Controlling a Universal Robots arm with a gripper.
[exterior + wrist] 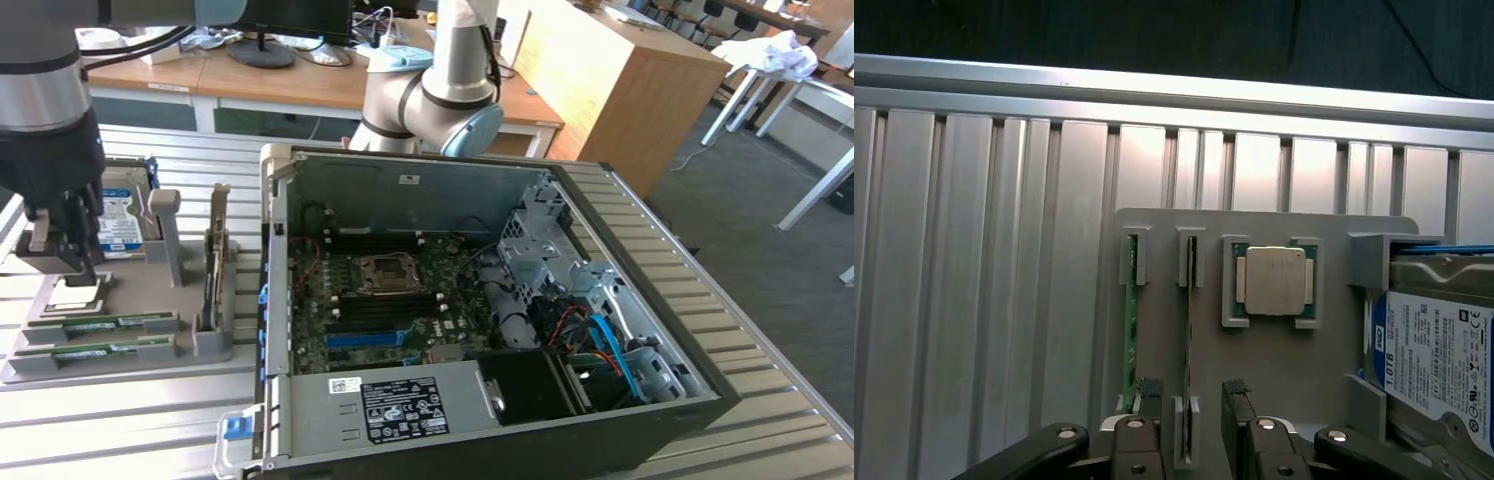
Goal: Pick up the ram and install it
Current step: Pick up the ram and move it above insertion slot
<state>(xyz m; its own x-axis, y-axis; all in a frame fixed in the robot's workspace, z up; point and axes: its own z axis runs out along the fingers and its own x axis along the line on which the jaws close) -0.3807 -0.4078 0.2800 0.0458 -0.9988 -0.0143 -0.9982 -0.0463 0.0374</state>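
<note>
The gripper [1192, 408] is held with its jaws parted to a moderate gap, nothing clamped, and it is lined up so that the ram [1187, 340] runs edge-on straight through the space between the two fingers [1147, 400]. No contact between pads and stick can be made out, so this is judged to be the alignment stage before a grasp, not a grasp itself. The ram is stood on its long edge in a slot of the grey holder [1254, 360], which leaves both flat faces exposed for a finger on each side. A second ram stick [1131, 320] is seated in the neighbouring slot just outside one finger. The spacing between the slots appears to leave room for that finger to pass between the two sticks without the neighbour being disturbed. Beyond the fingertips and a little to the other side, the square silver processor chip [1274, 280] is nested in its own pocket, and further to that side the blue-labelled hard drive [1439, 350] is propped in a bracket. Both are kept well clear of the fingers' line. The holder is set on the slatted aluminium table [974, 300]. The open computer case [534, 300], with its motherboard [387, 300] facing up, is placed well apart from the gripper.
</note>
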